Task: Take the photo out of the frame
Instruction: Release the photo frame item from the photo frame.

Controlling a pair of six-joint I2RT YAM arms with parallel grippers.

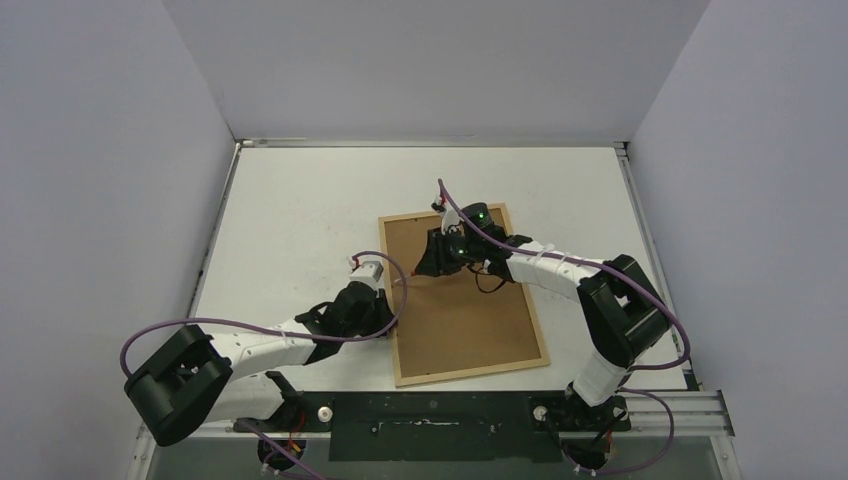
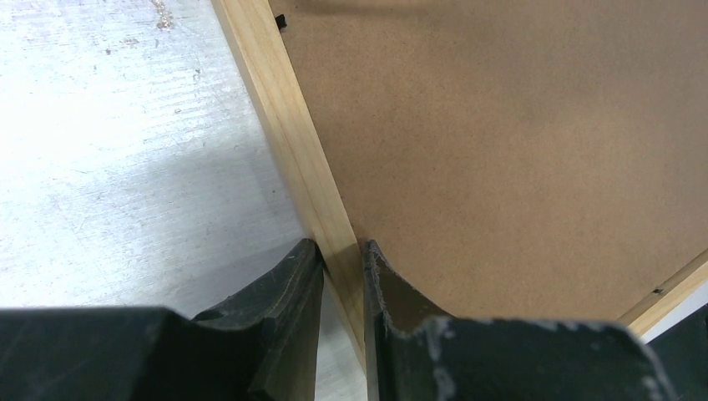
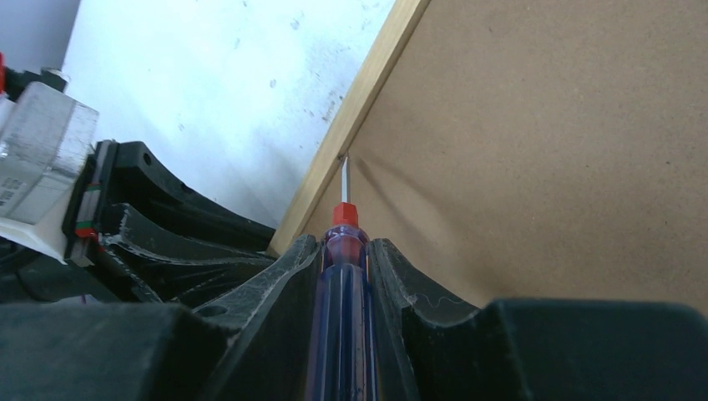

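The frame (image 1: 528,290) of thin light wood lies face down on the white table, with a brown backing panel (image 1: 470,320) filling it. The photo is hidden under that panel. My left gripper (image 1: 392,305) is shut on the frame's left rail (image 2: 284,125), one finger outside on the table side and one inside on the backing panel (image 2: 501,150). My right gripper (image 3: 345,242) is shut on a screwdriver (image 3: 344,292) with a blue handle and red collar. Its tip (image 3: 344,167) touches the seam between the frame's rail (image 3: 367,92) and the backing panel (image 3: 543,150). From above, the right gripper (image 1: 432,262) hovers over the panel's upper left.
A small black tab (image 2: 280,21) sits at the rail's inner edge farther up. The left arm's wrist (image 3: 150,225) is close beside the right gripper. Grey walls enclose the table (image 1: 300,210) on three sides. A black mounting rail (image 1: 430,410) runs along the near edge.
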